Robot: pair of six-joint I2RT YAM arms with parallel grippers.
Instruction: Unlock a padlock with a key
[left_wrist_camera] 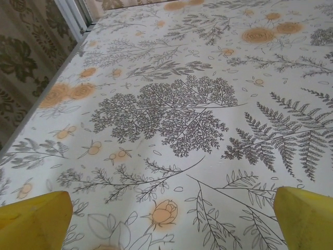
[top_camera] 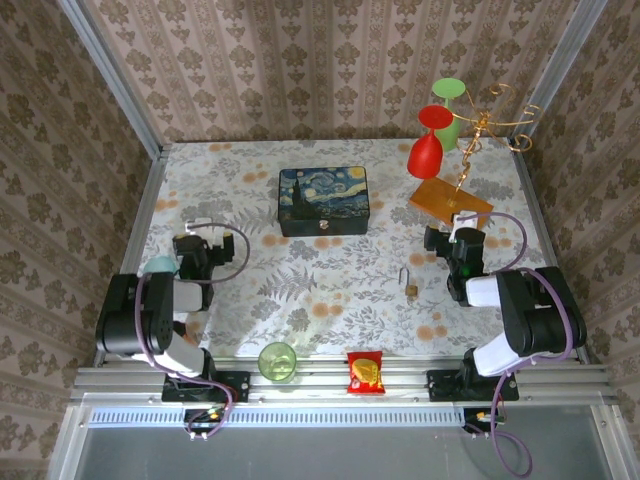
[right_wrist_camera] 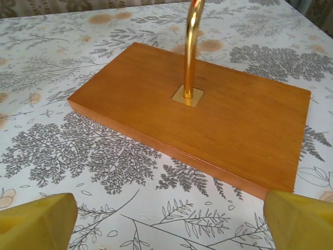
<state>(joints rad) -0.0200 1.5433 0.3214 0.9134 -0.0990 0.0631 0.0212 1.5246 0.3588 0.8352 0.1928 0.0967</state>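
Padlock (top_camera: 410,286) lies on the flowery table (top_camera: 300,300), right of centre (tiny beside the painted box (top_camera: 323,200) farther back). Right gripper (top_camera: 443,240) hangs near it, by the wooden stand base (top_camera: 450,203). Left gripper (top_camera: 197,240) sits well apart, far left.

Left tool (left_wrist_camera: 167,223) and right tool (right_wrist_camera: 169,223) hang low, jaws spread wide.

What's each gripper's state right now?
Left gripper: open, holding nothing.
Right gripper: open, holding nothing.
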